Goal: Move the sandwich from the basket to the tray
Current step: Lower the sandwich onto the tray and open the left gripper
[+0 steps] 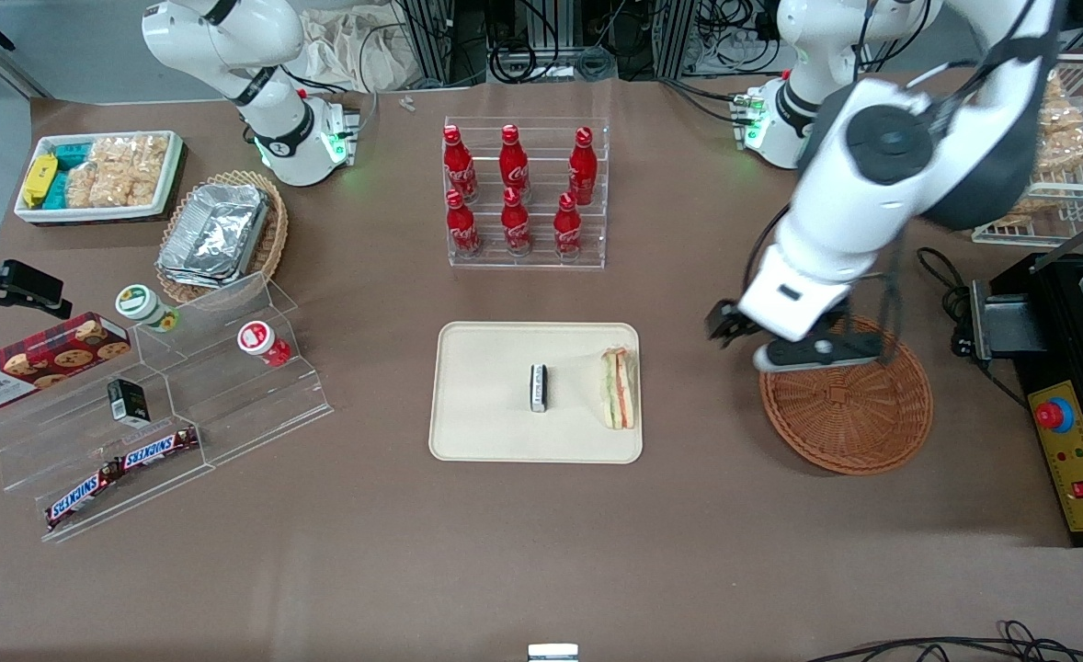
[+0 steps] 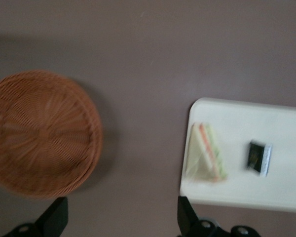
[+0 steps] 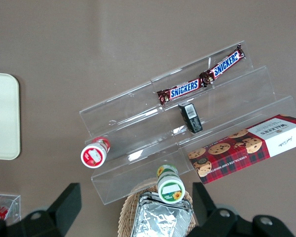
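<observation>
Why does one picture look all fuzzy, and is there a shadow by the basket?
The left wrist view is smeared: the sandwich and tray look soft there, and the basket casts a dark shadow on the table. The front view is sharper; the gripper, open, hangs above the basket's rim. The right wrist view is crisp too.

Even overhead light, blurred wrist view

Woven wicker basket (image 1: 847,405) — tray (image 1: 486,418) seemingly matt, smooth plastic.
</observation>
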Controlling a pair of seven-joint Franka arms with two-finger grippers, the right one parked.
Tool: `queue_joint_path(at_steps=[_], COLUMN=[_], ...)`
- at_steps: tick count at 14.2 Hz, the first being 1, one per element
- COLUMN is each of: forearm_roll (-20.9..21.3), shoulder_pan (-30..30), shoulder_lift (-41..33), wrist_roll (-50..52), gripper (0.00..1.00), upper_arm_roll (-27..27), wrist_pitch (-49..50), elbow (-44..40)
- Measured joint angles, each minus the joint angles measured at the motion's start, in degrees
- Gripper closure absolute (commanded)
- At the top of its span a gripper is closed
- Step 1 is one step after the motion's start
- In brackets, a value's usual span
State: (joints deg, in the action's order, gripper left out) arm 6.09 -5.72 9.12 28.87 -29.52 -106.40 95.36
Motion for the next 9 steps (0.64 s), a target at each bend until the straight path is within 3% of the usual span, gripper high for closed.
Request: queue_joint_path(at_steps=[3,6,9], forearm_roll=[-3.77,-4.57,-4.64], shoulder_pan=[1.99,7.41,9.94], shoulder_lift=[-1.89,-6.11,-8.58], wrist_roll=[-11.13,-16.73,-17.25], gripper=[0.00,0.00,0.00], upper_arm_roll=[10.20,22.42,25.96], wrist_pitch=[15.48,20.25,21.00], elbow=[-6.70,-7.95,-7.96])
